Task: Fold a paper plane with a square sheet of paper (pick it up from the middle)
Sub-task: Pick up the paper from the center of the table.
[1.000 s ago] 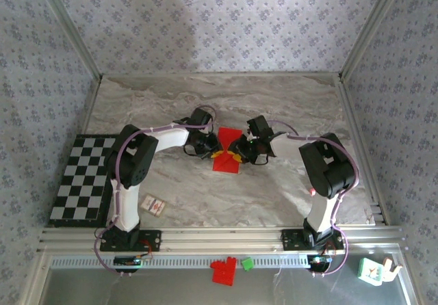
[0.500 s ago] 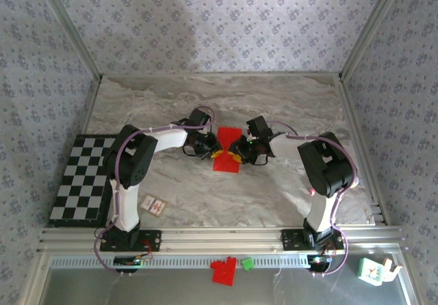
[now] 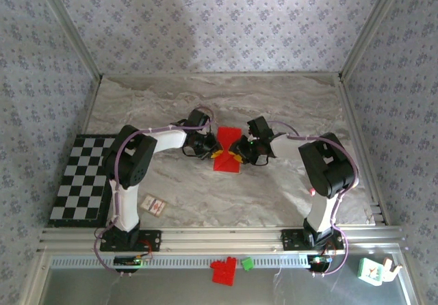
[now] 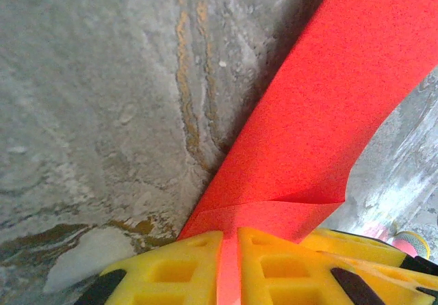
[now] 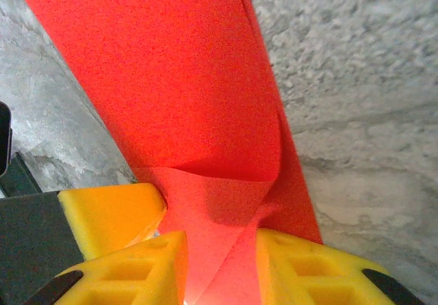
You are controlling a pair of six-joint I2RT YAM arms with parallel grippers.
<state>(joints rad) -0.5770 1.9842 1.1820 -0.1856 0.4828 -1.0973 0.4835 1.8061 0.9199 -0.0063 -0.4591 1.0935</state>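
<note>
**Two robot grippers meet a red paper sheet from either side at the middle of a marble table**

Top view: the square sheet of paper (image 3: 226,161), bright red, sits at the centre of the grey marble-patterned table (image 3: 287,107). It is narrow at its waist and wider at the far and near ends. The left gripper (image 3: 211,149) meets its left edge and the right gripper (image 3: 237,152) meets its right edge, so the two face each other across the waist. A checkered mat (image 3: 82,178) lies at the table's left edge, with a small white card (image 3: 154,205) near the left arm's base. A red toy-brick block (image 3: 222,271) and a small green block (image 3: 247,264) rest on the ledge in front of the table.

Left wrist view: the left gripper (image 4: 230,240) has its yellow fingers (image 4: 185,257) nearly together, with the red paper (image 4: 328,107) showing in the slit between them. The sheet rises away from the pads, lifted off the table along a fold.

Right wrist view: the right gripper (image 5: 219,260) stands partly closed. The red paper (image 5: 171,79) lies folded beneath its parted yellow fingers (image 5: 301,267).
</note>
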